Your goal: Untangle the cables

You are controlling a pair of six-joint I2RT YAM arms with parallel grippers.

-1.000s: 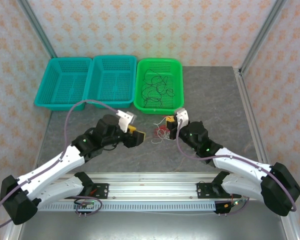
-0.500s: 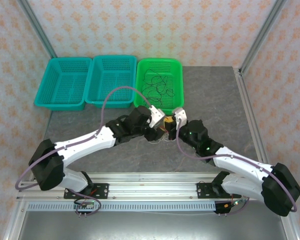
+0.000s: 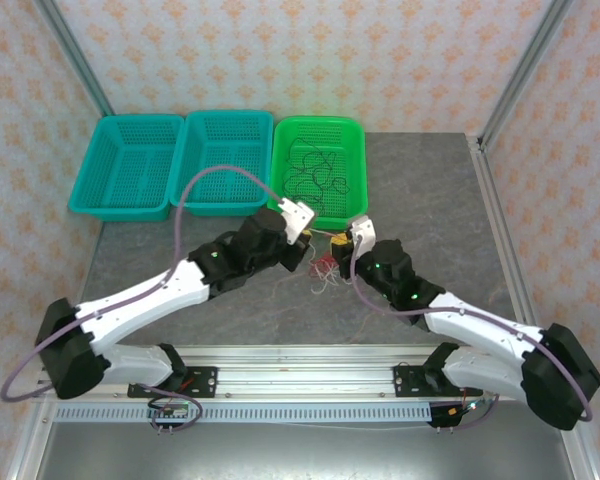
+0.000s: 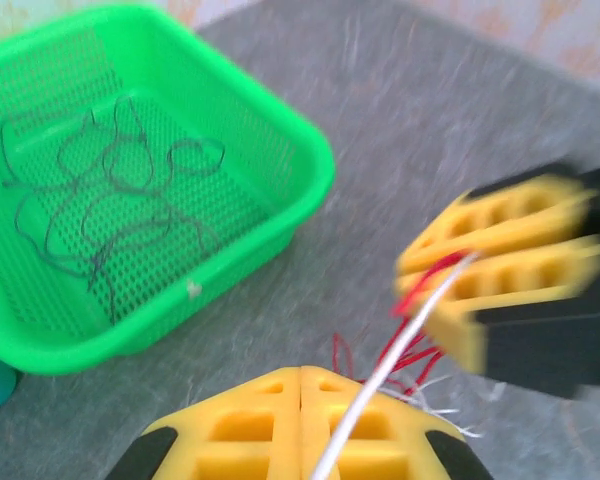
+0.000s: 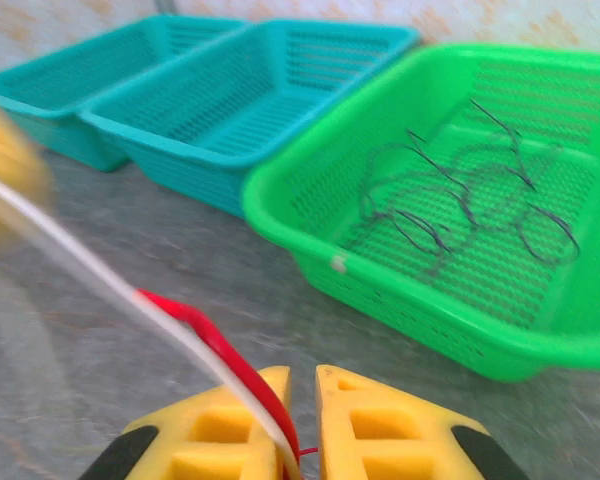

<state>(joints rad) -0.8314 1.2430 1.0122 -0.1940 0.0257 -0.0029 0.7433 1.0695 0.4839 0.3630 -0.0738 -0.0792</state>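
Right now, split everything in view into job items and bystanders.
Job:
- white cable, stretched between left pincer and right pincer
- red cables

Lying about:
- black cables in green basket
- left teal basket
- right teal basket
- table

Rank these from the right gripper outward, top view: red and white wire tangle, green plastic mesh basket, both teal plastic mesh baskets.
1. Red and white wire tangle, held by the right gripper.
2. Green plastic mesh basket, just behind.
3. Inner teal plastic mesh basket, back left.
4. Outer teal basket, farthest left.
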